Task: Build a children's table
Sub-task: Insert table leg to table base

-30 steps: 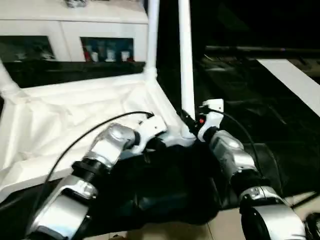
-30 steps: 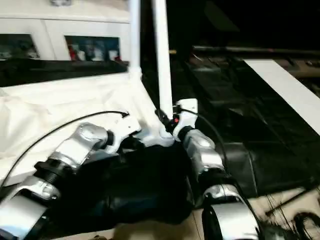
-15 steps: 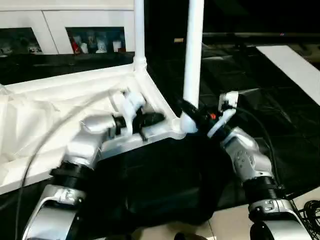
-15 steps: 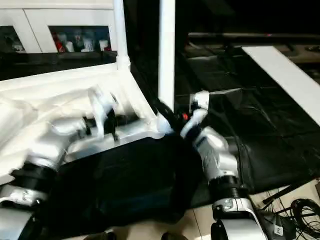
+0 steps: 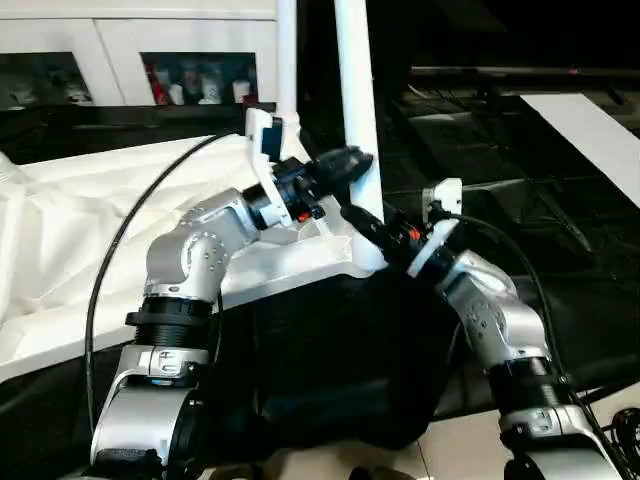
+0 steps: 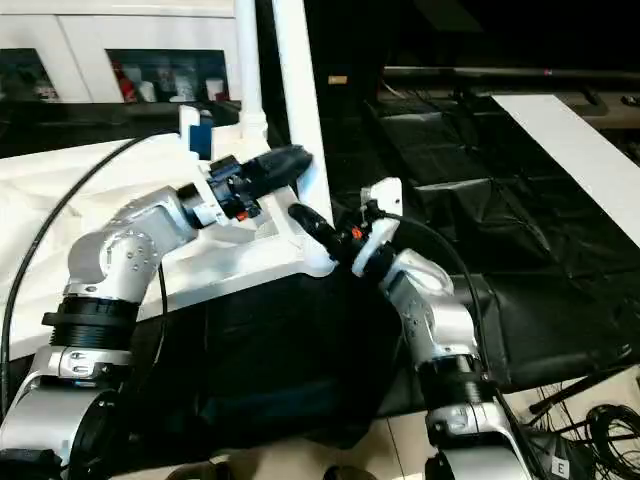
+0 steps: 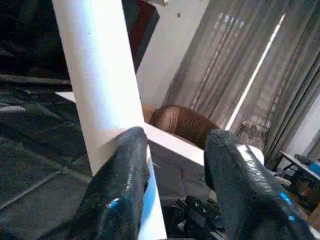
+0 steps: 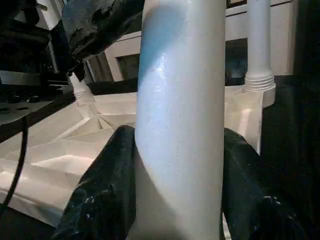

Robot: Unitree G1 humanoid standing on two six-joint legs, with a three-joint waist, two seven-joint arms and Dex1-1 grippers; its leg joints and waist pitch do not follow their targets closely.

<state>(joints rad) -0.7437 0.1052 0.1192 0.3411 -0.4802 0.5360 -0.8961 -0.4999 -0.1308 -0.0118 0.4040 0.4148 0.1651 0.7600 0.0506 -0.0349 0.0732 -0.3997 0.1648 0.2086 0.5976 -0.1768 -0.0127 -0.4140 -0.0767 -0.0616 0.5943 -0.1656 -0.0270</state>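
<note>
I'm holding the near leg (image 5: 357,130) upright in the tabletop's (image 5: 150,200) corner socket: my right claw (image 5: 365,225) is clamping its base, my left claw (image 5: 350,160) is gaping, one finger touching higher up.

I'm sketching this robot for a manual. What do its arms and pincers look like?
Both arms are rounded, glossy silver segments with black ribbed joint rings. A thin black cable loops along each. White brackets carry the wrist cameras, with small red-orange marks beside them. The left pincer and right pincer each have two glossy black rounded fingers.
</note>
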